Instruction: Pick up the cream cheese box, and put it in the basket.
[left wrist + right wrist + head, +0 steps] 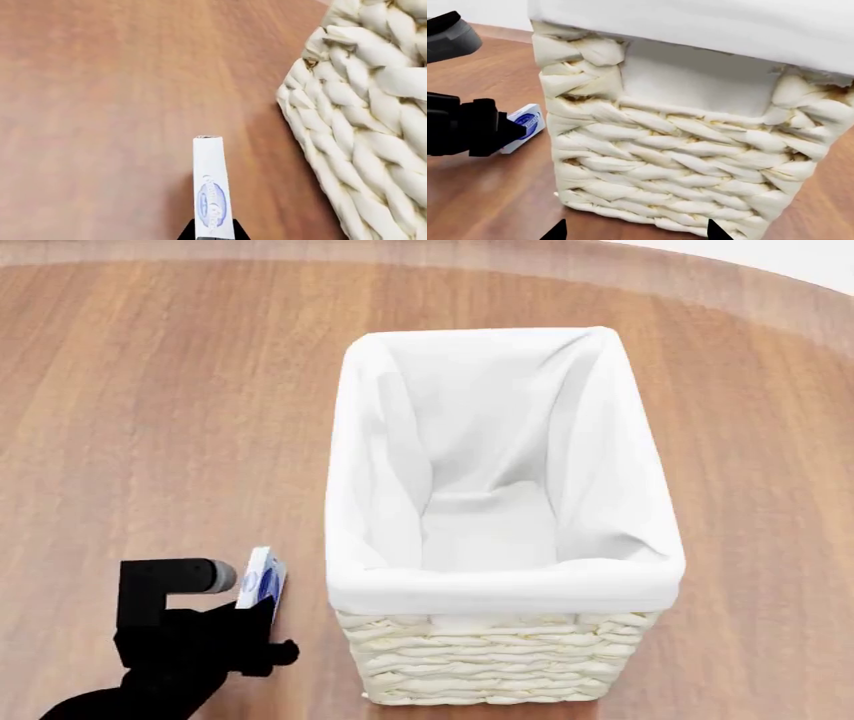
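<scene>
Cream cheese box (213,192) print blurred, basket (363,125) cut off at frame edge, right jaws barely showing

You are working over a wooden tabletop (160,390) with a reddish-brown grain; its far edge curves across the far right corner of the head view. The basket (494,660) stands upright directly on it, toward the near side. The cream cheese box (262,583) is held in the left gripper's jaws just beside the basket; whether it touches the tabletop cannot be determined.
</scene>
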Robot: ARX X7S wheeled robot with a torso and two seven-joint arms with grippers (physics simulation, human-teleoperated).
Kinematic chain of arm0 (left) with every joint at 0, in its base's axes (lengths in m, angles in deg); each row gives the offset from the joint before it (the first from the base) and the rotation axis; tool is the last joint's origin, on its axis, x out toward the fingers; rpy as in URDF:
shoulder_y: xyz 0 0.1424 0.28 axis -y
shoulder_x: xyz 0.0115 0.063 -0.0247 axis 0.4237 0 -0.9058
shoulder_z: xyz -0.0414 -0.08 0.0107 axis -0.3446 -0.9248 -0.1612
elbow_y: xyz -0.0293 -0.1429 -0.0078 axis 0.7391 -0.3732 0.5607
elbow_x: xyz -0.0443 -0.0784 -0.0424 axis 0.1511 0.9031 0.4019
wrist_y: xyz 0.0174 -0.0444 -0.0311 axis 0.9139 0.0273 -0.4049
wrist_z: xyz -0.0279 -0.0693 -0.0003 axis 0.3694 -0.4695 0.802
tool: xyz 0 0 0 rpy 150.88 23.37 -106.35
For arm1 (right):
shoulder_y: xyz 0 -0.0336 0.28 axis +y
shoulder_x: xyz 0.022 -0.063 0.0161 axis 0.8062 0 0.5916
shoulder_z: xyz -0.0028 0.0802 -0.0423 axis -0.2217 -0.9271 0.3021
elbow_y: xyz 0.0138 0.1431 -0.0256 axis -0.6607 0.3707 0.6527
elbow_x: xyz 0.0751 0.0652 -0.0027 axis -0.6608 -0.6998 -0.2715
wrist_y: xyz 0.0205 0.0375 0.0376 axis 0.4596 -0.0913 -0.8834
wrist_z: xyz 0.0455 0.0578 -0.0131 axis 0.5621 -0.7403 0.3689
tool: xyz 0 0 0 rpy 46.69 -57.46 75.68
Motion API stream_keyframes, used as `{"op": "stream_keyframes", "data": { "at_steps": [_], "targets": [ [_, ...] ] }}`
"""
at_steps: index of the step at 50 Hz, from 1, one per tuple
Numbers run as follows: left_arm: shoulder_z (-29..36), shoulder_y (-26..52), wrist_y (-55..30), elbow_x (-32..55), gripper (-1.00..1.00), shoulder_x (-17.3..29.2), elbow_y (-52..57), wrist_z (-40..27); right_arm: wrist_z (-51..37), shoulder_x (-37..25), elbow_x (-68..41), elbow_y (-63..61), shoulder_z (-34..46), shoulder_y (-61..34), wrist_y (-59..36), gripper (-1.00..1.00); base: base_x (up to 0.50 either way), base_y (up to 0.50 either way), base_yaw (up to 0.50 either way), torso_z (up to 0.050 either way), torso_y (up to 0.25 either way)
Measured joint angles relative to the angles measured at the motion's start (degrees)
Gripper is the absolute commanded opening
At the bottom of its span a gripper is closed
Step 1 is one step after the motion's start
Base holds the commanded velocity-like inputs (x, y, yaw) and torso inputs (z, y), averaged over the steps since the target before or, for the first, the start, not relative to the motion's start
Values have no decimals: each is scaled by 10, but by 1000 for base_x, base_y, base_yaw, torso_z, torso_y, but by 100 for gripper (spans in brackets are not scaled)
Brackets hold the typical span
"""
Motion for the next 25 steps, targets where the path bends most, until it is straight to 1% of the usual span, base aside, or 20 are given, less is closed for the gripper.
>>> {"op": "stream_keyframes", "data": {
  "at_steps": [9, 11, 13, 19, 25],
  "targets": [
    [-23, 0, -1, -30, -100, -1, 0, 12, -2, -1, -1, 1, 2, 0, 0, 100, 0, 0, 0, 0, 0],
    [-22, -10, -19, -35, -100, 0, 28, 9, -2, -2, -3, 1, 2, 0, 0, 100, 0, 0, 0, 0, 0],
    [-21, -27, -50, -40, -100, 3, 77, 2, -2, -2, -4, 1, 2, 0, 1, 100, 0, 0, 0, 0, 0],
    [-25, -82, -181, -51, -100, 20, 281, -29, -3, -3, -7, 0, 2, 1, 1, 100, 0, 0, 0, 0, 0],
    [-19, -116, -312, -65, -100, 42, 472, -59, -4, -5, -11, -4, 2, 2, 2, 100, 0, 0, 0, 0, 0]
  ]
}}
